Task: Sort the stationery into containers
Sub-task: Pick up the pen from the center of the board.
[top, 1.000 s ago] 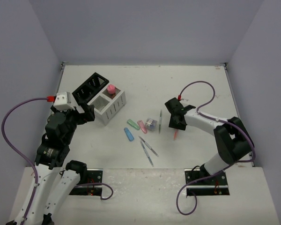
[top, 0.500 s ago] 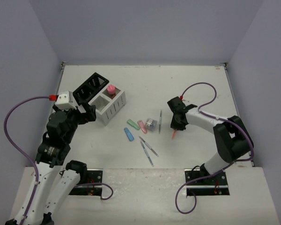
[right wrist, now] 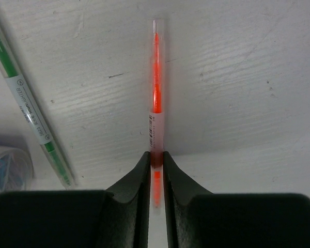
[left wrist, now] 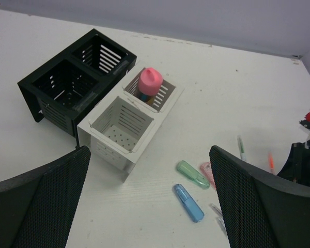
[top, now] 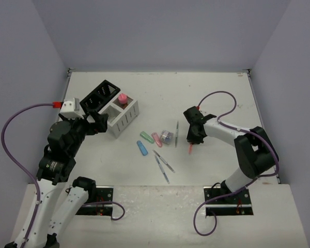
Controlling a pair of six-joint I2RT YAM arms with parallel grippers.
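My right gripper is shut on the orange pen, low over the table right of centre; the pen's tip sticks out towards me. My left gripper is open and empty, above the table in front of the white box, and shows in the top view. The black box stands behind the white box. A pink-capped bottle stands in the white box's far compartment. Blue, green and pink sticks lie mid-table.
A clear-purple piece and a thin green-marked pen lie just left of my right gripper. Two thin grey pens lie nearer to me. The black box's two compartments look empty. Walls close the table's sides and back.
My right gripper has barely moved and has just closed on the orange pen. My left gripper has moved a little towards the boxes.
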